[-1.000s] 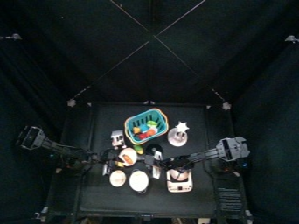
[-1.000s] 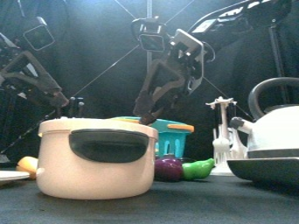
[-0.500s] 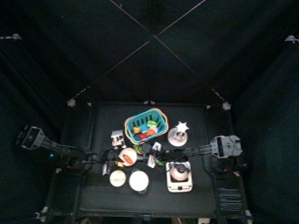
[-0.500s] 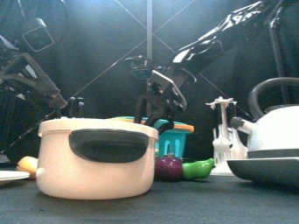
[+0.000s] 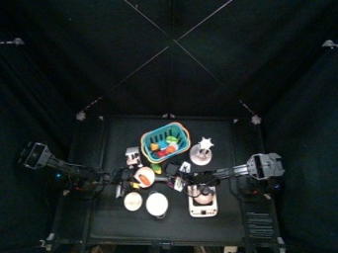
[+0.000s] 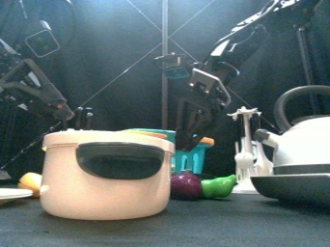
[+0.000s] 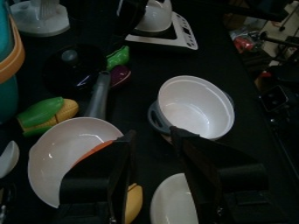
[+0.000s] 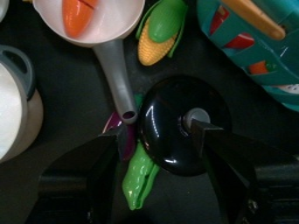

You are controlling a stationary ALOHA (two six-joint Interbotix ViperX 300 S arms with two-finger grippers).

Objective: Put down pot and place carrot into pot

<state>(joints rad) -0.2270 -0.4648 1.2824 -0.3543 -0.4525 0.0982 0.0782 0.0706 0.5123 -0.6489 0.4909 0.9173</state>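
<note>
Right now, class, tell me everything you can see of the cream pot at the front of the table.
The pot is a round, cream, plastic-looking vessel with straight sides, a thicker rim and a dark oval handle facing the front camera. It stands upright on the black table, near the front edge. No end effector touches it. From above it shows as a pale disc.

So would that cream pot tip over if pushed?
Probably slides rather than tips: the pot looks wide with a flat base. Likely light, as it looks like toy plastic. Its smooth wall may slip; the dark handle seems a better hold.
</note>
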